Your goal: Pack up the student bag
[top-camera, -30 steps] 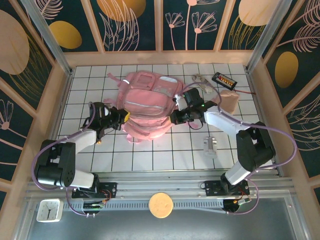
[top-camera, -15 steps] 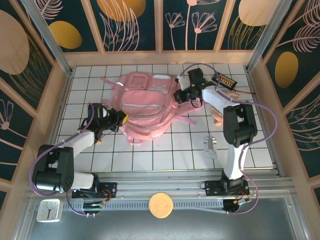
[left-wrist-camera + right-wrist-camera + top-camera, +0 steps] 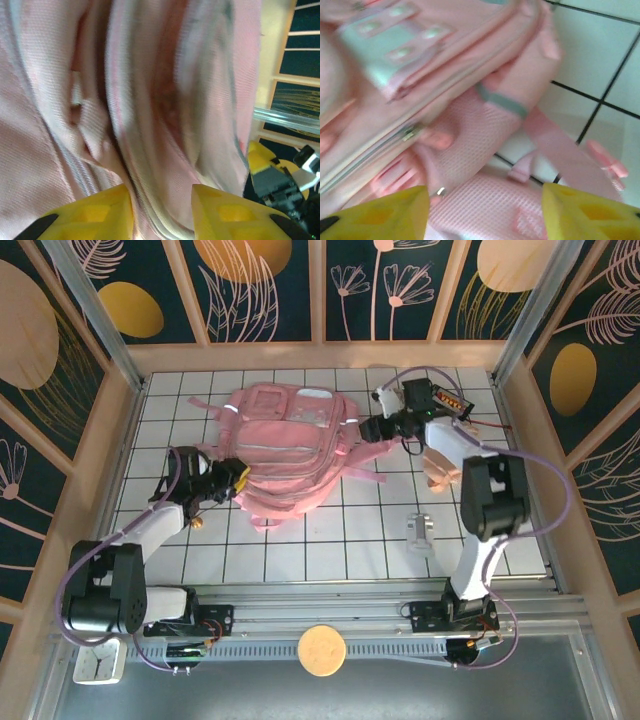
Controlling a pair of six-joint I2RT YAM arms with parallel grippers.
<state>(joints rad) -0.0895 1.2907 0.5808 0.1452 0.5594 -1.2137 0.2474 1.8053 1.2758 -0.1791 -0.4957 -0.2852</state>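
Item: student bag. I'm seeing left gripper part-open astride its fabric, hold unclear; right gripper gaping wide, gripping nothing.

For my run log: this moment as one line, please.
student bag: lying on table | left gripper: bag fabric between fingers | right gripper: open, at bag's right edge

me: yellow fingers wide apart by student bag | bag's strap: between them | table: right of bag

The soft pink student bag lies flat, front pockets up.
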